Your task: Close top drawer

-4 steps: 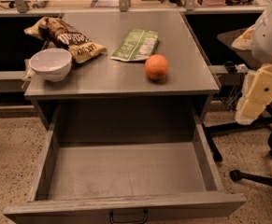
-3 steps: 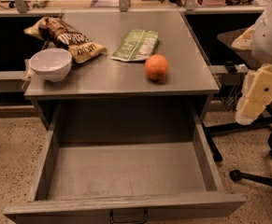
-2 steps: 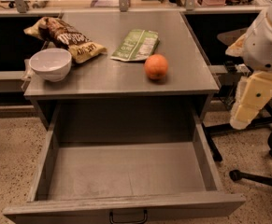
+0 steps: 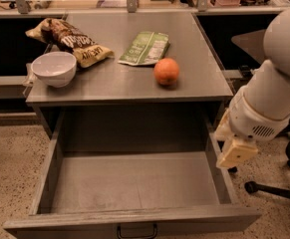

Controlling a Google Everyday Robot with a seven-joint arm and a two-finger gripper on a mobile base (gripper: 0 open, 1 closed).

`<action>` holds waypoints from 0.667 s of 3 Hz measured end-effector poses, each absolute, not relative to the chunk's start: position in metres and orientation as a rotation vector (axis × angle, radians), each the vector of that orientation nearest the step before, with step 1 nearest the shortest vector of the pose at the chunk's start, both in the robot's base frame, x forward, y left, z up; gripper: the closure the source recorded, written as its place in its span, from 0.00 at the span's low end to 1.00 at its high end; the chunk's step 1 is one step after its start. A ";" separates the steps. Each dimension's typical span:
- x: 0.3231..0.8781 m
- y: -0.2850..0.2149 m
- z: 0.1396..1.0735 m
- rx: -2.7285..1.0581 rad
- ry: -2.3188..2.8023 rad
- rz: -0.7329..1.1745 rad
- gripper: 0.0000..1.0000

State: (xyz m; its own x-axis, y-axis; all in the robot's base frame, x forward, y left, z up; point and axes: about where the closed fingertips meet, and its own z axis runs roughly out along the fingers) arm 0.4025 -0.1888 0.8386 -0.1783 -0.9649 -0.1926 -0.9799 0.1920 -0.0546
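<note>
The top drawer (image 4: 134, 183) is pulled far out under the grey table and is empty inside. Its tall front panel (image 4: 84, 224) runs along the bottom edge of the view, with a small dark bar handle (image 4: 137, 231) at its middle. My white arm (image 4: 274, 88) comes in from the right. The gripper (image 4: 236, 153), a cream-coloured end piece, hangs beside the drawer's right side wall (image 4: 219, 176), just above it and apart from the handle.
On the table top (image 4: 109, 86) stand a white bowl (image 4: 54, 67), a brown chip bag (image 4: 70, 41), a green packet (image 4: 145, 48) and an orange (image 4: 166, 71). A chair base (image 4: 274, 190) stands on the speckled floor at the right.
My arm has swung left and down, bringing the gripper from off to the right to beside the drawer's right wall. The drawer has not moved.
</note>
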 end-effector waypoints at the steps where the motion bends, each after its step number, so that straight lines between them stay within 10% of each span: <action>1: 0.373 -0.172 0.798 -1.951 2.267 0.224 0.69; 2: 0.349 -0.160 0.781 -2.003 2.250 0.270 0.93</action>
State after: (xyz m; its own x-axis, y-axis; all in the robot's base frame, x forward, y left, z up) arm 0.3492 -0.1600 0.7805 -0.1186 -0.9716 -0.2048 -0.9925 0.1096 0.0548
